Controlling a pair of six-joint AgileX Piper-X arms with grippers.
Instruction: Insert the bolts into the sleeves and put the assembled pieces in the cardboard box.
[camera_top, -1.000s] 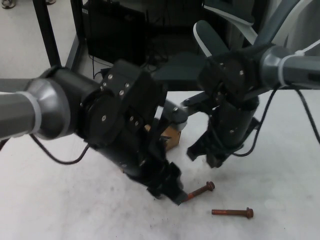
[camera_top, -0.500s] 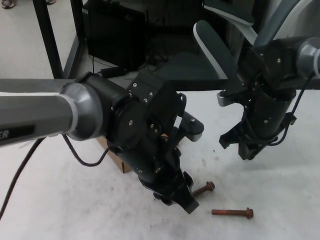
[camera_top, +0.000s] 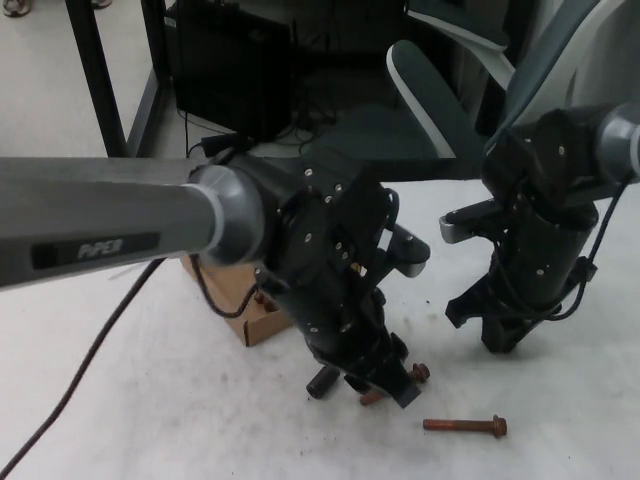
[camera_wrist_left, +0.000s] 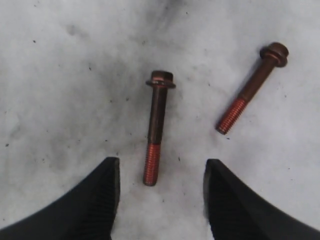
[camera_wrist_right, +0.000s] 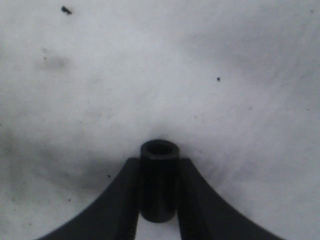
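Note:
Two rusty red bolts lie on the white bench. In the left wrist view one bolt (camera_wrist_left: 157, 125) lies just ahead of my open left gripper (camera_wrist_left: 160, 200), its threaded end between the fingertips (camera_wrist_left: 100, 200), and the second bolt (camera_wrist_left: 252, 87) lies farther off, to one side. In the high view the left gripper (camera_top: 392, 383) hangs low over the nearer bolt (camera_top: 420, 372); the other bolt (camera_top: 465, 425) lies in the open. My right gripper (camera_wrist_right: 159, 205) is shut on a black sleeve (camera_wrist_right: 159, 175), held above the bench (camera_top: 495, 335). The cardboard box (camera_top: 255, 318) sits behind the left arm.
Another black sleeve (camera_top: 322, 381) lies on the bench beside the left gripper. The bench's far edge (camera_top: 430, 182) runs behind both arms, with a chair (camera_top: 430, 100) and a dark frame beyond. Bare bench surface (camera_top: 120, 400) stretches to the front left.
The left arm has swung rightward and down over the nearer bolt, uncovering the box and a loose sleeve. The right arm has shifted right, still gripping its sleeve.

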